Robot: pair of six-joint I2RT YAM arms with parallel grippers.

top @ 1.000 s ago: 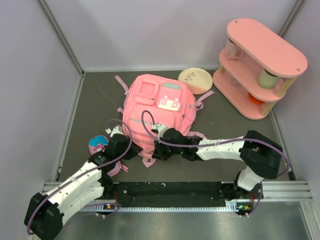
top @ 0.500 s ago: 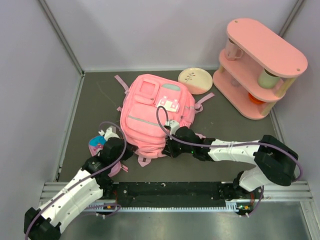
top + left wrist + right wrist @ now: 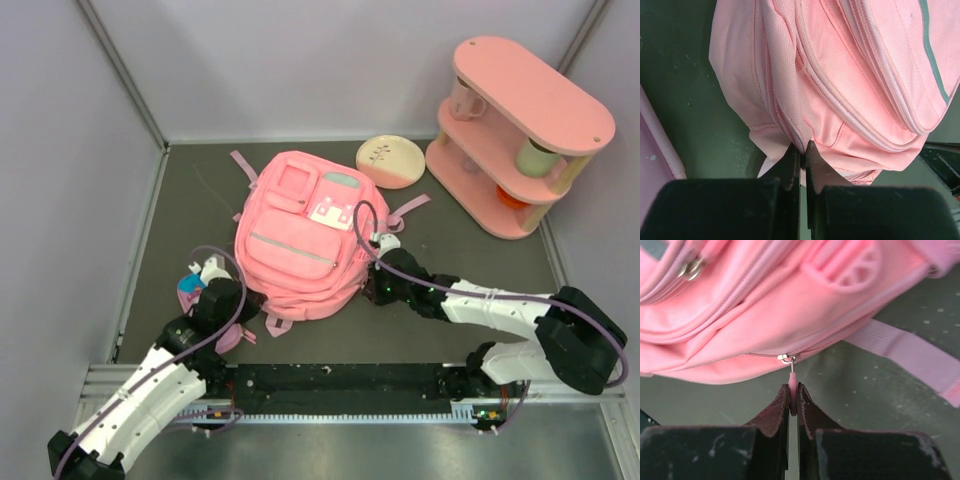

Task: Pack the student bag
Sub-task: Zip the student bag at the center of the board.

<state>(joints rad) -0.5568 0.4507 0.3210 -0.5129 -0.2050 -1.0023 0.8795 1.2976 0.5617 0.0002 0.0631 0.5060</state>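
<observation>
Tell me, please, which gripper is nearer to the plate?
Right. The right gripper holds a zipper pull at the right edge of the bag, on the side toward the plate. The left gripper pinches the near-left corner, with the bag between it and the plate.

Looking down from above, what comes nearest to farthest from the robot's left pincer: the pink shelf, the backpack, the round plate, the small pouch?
From the left pincer, in the overhead view:
1. Backpack: touching, its near-left corner is pinched in the pincer.
2. Small pouch: just left of the pincer.
3. Round plate: beyond the backpack, towards the right.
4. Pink shelf: far right corner.
</observation>
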